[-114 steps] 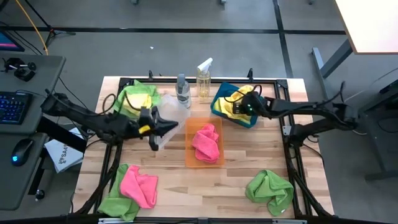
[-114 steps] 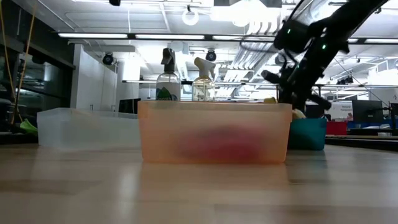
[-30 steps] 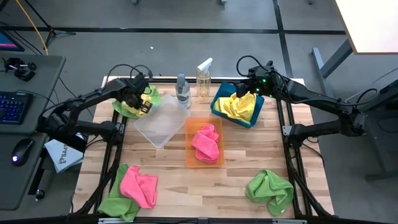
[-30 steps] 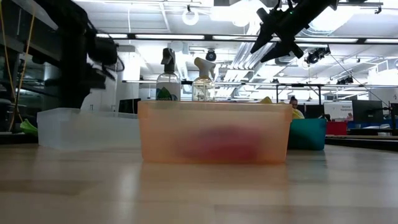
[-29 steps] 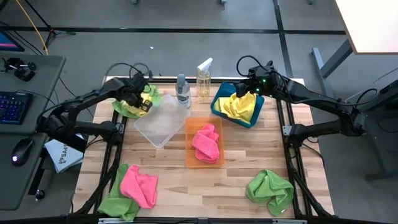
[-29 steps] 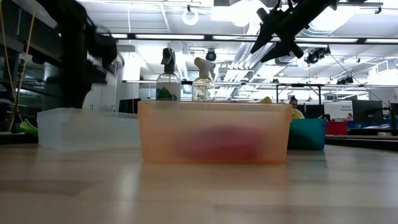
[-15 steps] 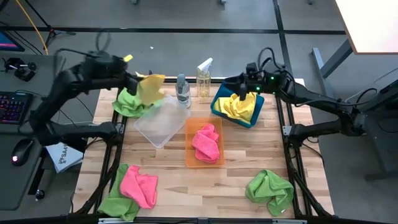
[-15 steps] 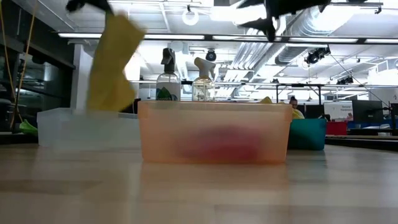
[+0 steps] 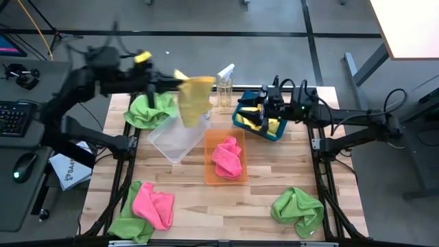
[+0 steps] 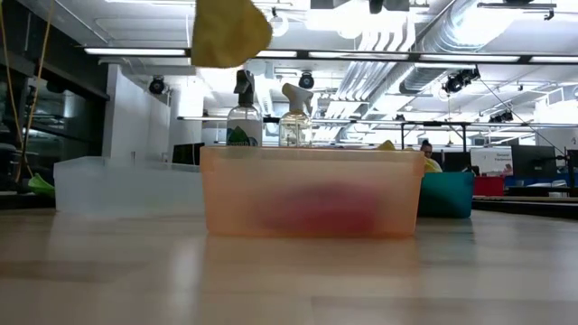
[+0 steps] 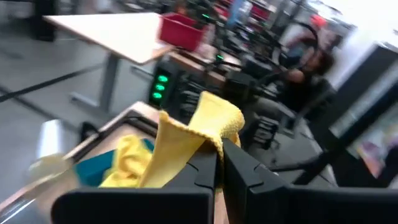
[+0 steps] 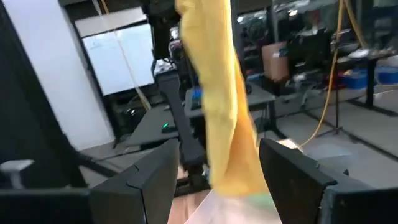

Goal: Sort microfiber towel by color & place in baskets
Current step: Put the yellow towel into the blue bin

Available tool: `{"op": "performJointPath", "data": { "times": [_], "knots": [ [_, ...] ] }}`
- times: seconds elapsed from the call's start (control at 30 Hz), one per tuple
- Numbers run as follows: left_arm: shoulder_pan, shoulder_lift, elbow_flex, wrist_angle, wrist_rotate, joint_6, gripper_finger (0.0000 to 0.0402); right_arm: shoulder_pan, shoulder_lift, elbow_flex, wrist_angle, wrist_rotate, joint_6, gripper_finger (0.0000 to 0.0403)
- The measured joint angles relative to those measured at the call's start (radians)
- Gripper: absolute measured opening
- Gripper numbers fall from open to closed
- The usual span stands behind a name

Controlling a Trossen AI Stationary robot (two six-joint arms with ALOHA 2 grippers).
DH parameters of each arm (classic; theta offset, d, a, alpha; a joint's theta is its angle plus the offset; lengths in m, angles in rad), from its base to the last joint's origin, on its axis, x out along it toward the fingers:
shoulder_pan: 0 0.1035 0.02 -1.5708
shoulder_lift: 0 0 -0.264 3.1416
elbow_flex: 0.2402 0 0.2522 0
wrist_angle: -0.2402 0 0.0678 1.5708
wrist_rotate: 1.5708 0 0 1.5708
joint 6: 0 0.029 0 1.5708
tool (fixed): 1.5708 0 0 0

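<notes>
left gripper point(image 11: 219, 163) pinched tight on a yellow towel point(image 9: 194, 98), holding it in the air above the clear basket point(image 9: 177, 134), near the spray bottles point(image 9: 223, 88). right gripper point(image 9: 259, 110) over the teal basket point(image 9: 241, 118), fingers point(image 12: 298, 180) spread wide, holding nothing. pink towel point(image 9: 228, 157) lies in the orange basket point(image 9: 225, 175). green towel point(image 9: 147, 110) on the table point(image 9: 260, 195) beside the clear basket.

Two spray bottles point(image 9: 201, 98) point(image 9: 224, 86) stand side by side at the far edge of a wood table point(image 9: 274, 171), one w/ a dark head, one w/ a white trigger. L of the table: a grey desk point(image 9: 34, 123) w/ keyboard point(image 9: 15, 118) & mouse point(image 9: 24, 166). A white tabletop point(image 9: 405, 27) fills the upper-R corner.
</notes>
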Motion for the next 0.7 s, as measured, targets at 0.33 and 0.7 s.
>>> {"op": "performJointPath", "data": {
  "times": [0.33,0.7],
  "knots": [
    [-0.022,0.259,0.126,0.230,0.078,0.080,0.0000,0.069,0.069,0.000,0.043,0.217,-0.085,0.0220],
    [-0.031,0.413,0.139,0.449,0.155,0.045,0.0000,0.088,0.117,0.000,0.160,0.360,-0.130,0.0220]
  ]
}}
